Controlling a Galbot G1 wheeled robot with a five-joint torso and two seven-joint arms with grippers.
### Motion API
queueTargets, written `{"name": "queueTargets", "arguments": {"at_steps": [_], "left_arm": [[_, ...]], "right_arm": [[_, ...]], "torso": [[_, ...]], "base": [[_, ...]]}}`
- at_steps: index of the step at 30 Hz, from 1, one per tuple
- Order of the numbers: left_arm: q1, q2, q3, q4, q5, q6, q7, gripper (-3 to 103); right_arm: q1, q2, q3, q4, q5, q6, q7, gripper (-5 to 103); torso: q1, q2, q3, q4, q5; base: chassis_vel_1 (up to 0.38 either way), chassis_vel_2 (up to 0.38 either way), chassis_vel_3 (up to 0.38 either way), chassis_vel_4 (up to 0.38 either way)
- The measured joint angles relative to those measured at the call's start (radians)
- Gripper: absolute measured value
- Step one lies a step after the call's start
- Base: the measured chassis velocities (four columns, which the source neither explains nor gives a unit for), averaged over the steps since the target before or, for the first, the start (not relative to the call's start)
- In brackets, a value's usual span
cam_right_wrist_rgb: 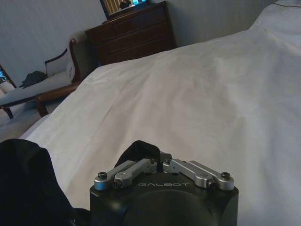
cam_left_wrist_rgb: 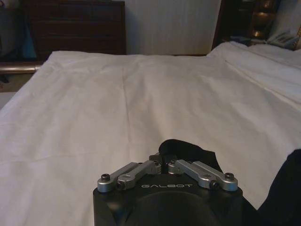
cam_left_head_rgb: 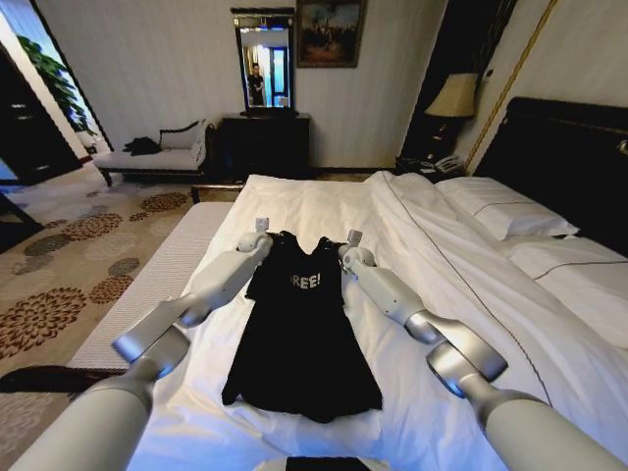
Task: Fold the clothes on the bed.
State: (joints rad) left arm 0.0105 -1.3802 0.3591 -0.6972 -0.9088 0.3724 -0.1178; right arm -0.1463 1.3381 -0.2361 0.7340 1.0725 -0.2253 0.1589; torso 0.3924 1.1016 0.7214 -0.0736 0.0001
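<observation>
Where the bed (cam_left_head_rgb: 324, 201) lies white, one black shirt (cam_left_head_rgb: 299, 339) reads "REE!" on its chest. Two grippers marked GALBOT: left gripper (cam_left_wrist_rgb: 163, 165) and right gripper (cam_right_wrist_rgb: 157, 162), jaws closed, each pinching a far shirt corner.

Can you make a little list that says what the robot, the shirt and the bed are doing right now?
shirt: black T-shirt with white lettering, lying on the bed
left gripper: shut on one far corner of the shirt
right gripper: shut on the other far corner
arms: both stretched forward, one each side of the shirt
duvet: white, lightly wrinkled
</observation>
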Motion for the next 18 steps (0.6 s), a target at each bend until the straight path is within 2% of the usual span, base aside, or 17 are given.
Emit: {"name": "queueTargets", "arguments": {"at_steps": [8, 12, 15, 18], "left_arm": [[-0.008, -0.048, -0.026, 0.11, 0.047, -0.016, 0.028, 2], [-0.039, -0.115, -0.067, 0.241, 0.126, -0.044, 0.067, 2], [-0.044, -0.131, -0.086, 0.267, 0.141, -0.048, 0.072, 2], [-0.041, -0.137, -0.097, 0.275, 0.155, -0.049, 0.073, 1]], "right_arm": [[0.03, 0.057, 0.022, -0.143, -0.045, 0.055, -0.059, 1], [0.064, 0.097, 0.055, -0.27, -0.073, 0.09, -0.115, 1], [0.065, 0.1, 0.06, -0.277, -0.08, 0.091, -0.12, 1], [0.058, 0.106, 0.074, -0.279, -0.098, 0.093, -0.12, 1]], "torso": [[0.0, 0.0, 0.0, 0.0006, 0.0], [0.0, 0.0, 0.0, 0.0002, -0.0001], [0.0, 0.0, 0.0, -0.0006, 0.0], [0.0, 0.0, 0.0, 0.0, 0.0001]], "base": [[0.0, 0.0, 0.0, 0.0], [0.0, 0.0, 0.0, 0.0], [0.0, 0.0, 0.0, 0.0], [0.0, 0.0, 0.0, 0.0]]}}
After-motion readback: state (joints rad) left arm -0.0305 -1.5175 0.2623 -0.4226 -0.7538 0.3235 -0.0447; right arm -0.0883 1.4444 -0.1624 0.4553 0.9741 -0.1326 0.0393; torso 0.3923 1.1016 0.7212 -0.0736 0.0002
